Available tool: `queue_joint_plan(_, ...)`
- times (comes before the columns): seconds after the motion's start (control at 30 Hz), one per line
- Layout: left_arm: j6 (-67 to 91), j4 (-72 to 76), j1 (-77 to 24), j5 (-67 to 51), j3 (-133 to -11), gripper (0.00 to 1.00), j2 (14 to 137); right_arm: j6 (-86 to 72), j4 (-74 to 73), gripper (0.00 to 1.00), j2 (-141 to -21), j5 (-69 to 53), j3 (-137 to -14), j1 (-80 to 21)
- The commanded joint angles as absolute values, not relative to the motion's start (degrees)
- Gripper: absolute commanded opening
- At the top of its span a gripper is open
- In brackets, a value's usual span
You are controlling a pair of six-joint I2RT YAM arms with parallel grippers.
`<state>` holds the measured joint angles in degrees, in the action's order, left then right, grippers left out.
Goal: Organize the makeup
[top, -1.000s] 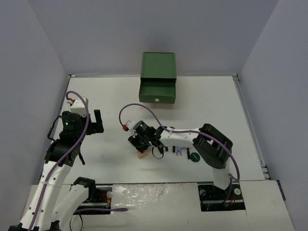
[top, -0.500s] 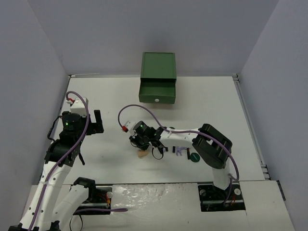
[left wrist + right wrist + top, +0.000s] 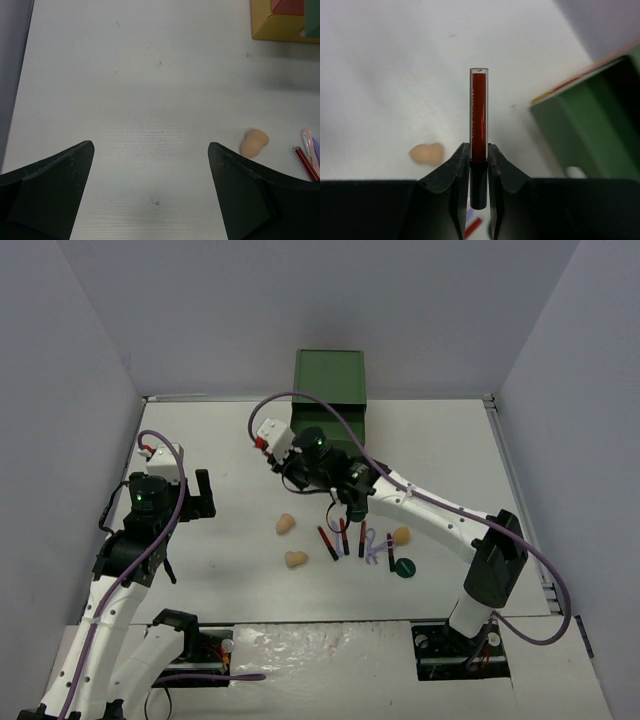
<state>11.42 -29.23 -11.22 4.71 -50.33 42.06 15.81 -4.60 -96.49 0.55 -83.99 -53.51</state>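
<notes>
My right gripper is shut on a thin black-and-red stick, which stands upright between the jaws, held above the table just in front of the green drawer box. On the table lie three tan sponges, more black-and-red sticks, lilac tools and two dark green discs. My left gripper is open and empty at the left, its fingers wide apart over bare table. One sponge shows to its right.
The box's open green drawer is to the right of the held stick. A sponge lies below left of it. In the left wrist view the box's yellow and orange side is at the top right. Grey walls enclose the table.
</notes>
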Motion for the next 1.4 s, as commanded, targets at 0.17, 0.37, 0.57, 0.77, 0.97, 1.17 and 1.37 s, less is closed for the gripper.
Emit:
queue_joint_plan(0.17,12.4,-26.3,-10.9,4.0,-52.3,0.97,42.5,29.7,-5.5,0.00,-99.9,4.6,-97.2,-41.5)
queue_joint_plan(0.37,12.4,-26.3,-11.0,3.8,-52.2,0.97,42.3,31.4,-5.6,0.03,-104.9,2.0,-101.3,-37.5)
queue_joint_plan(0.57,12.4,-26.1,-11.0,3.4,-52.3,0.97,42.2,28.6,-5.6,0.50,-105.1,2.5,-102.4,-37.4)
queue_joint_plan(0.77,12.5,-26.2,-11.0,3.3,-52.3,0.97,42.1,21.9,-5.6,0.78,-101.6,5.4,-102.8,-37.4)
queue_joint_plan(0.97,12.4,-26.3,-11.0,3.7,-52.3,0.97,42.0,9.9,-5.6,0.78,-89.6,8.1,-92.4,-39.3)
queue_joint_plan(1.17,12.3,-26.5,-11.0,4.1,-52.4,0.97,42.0,-5.7,-5.3,0.72,-81.2,14.5,-72.9,-47.5)
queue_joint_plan(1.37,12.1,-26.8,-11.0,4.8,-52.5,0.97,42.1,-16.0,2.3,0.66,-77.2,13.9,-56.3,-50.8)
